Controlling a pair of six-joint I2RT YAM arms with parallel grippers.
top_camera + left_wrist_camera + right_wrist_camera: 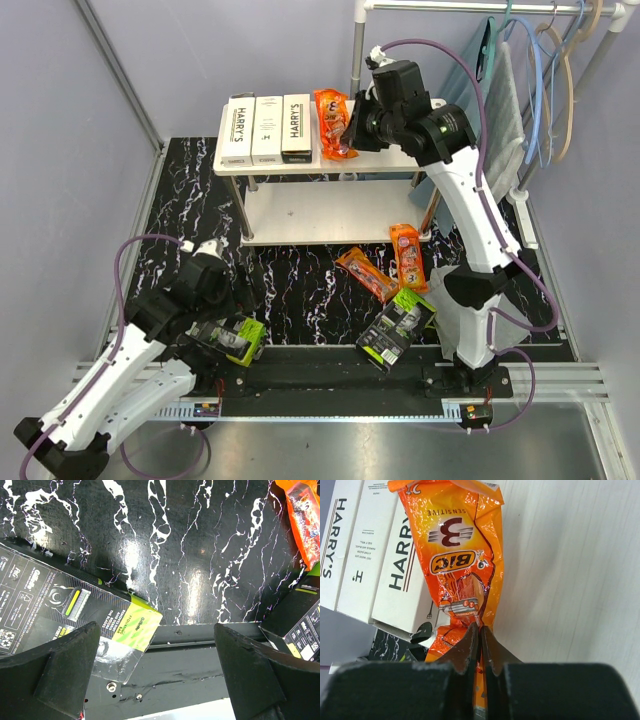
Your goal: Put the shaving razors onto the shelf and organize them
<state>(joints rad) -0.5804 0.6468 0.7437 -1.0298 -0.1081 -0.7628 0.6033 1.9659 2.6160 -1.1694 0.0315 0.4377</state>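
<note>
Three white HARRY'S boxes (pixel 266 128) lie side by side on the top board of the shelf (pixel 385 158). My right gripper (pixel 353 124) is shut on an orange BIC pack (pixel 461 560) that lies on the top board just right of the boxes (pixel 367 555). Two more orange packs (pixel 366 273) (pixel 408 257) and a black-and-lime blister pack (pixel 397 329) lie on the black marbled floor in front of the shelf. My left gripper (pixel 155 680) is open above the floor's near edge, with another blister pack (pixel 75 610) by its left finger.
A clothes rail (pixel 480 8) with hangers and a grey cloth (pixel 505 110) stands at the back right. The shelf's lower board (pixel 320 212) is bare. A metal base rail (pixel 330 375) runs along the near edge. Purple cables loop round both arms.
</note>
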